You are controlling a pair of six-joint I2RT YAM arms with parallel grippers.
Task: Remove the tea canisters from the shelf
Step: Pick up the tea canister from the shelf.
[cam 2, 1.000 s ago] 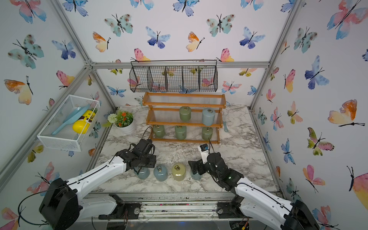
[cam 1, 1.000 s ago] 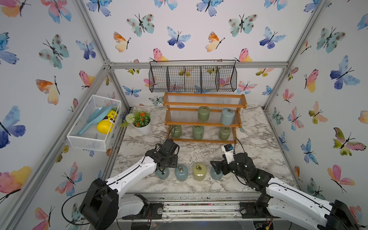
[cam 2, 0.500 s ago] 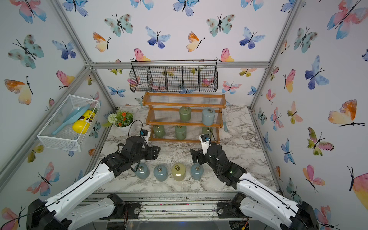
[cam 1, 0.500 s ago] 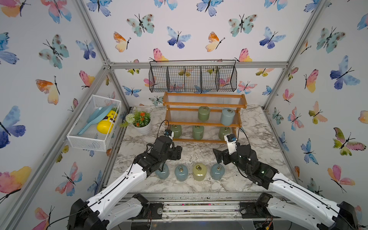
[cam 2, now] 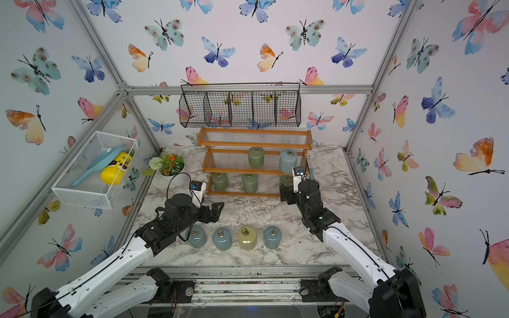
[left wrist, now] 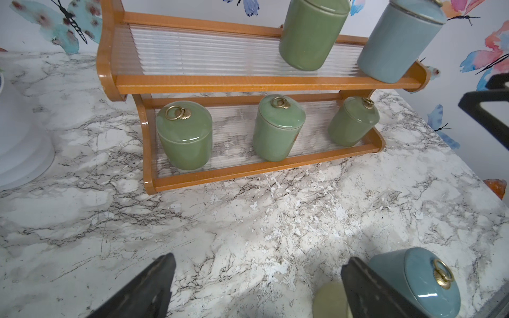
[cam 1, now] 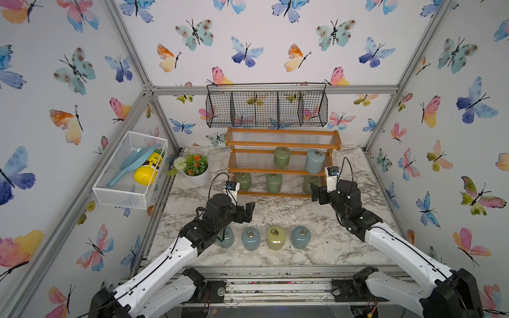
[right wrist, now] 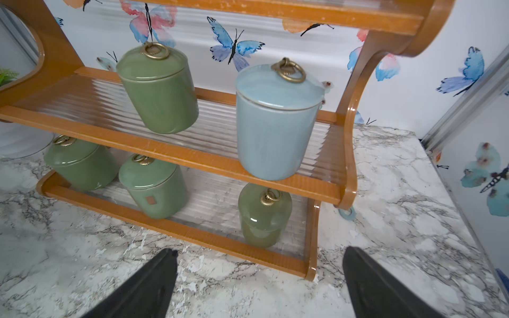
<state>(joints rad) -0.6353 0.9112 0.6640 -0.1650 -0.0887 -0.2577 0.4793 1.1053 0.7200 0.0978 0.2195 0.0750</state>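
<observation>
The orange-brown shelf point(cam 1: 283, 170) stands at the back of the marble table. Its middle tier carries a green tea canister point(cam 1: 281, 157) and a blue one point(cam 1: 314, 161). Three green canisters point(cam 1: 273, 183) sit on the bottom tier, and the top tier is bare. Several canisters stand in a row near the front: blue point(cam 1: 226, 236) half behind my left arm, blue point(cam 1: 250, 239), yellow-green point(cam 1: 275, 237), blue point(cam 1: 301, 236). My left gripper point(cam 1: 245, 212) hovers open above the row's left end, holding nothing point(left wrist: 256, 275). My right gripper point(cam 1: 316, 192) is open and empty, facing the bottom tier's right canister point(right wrist: 264, 214).
A white flower pot point(cam 1: 197, 172) stands left of the shelf. A black wire basket point(cam 1: 265, 107) hangs just above the shelf. A white mesh basket point(cam 1: 129, 168) on the left wall holds a yellow bottle point(cam 1: 147, 172). A small blue ring point(right wrist: 346, 212) lies by the shelf's right foot.
My left gripper opened, let go of the leftmost blue canister, and lifted back toward the shelf. My right arm moved from the front row to the shelf's right end.
</observation>
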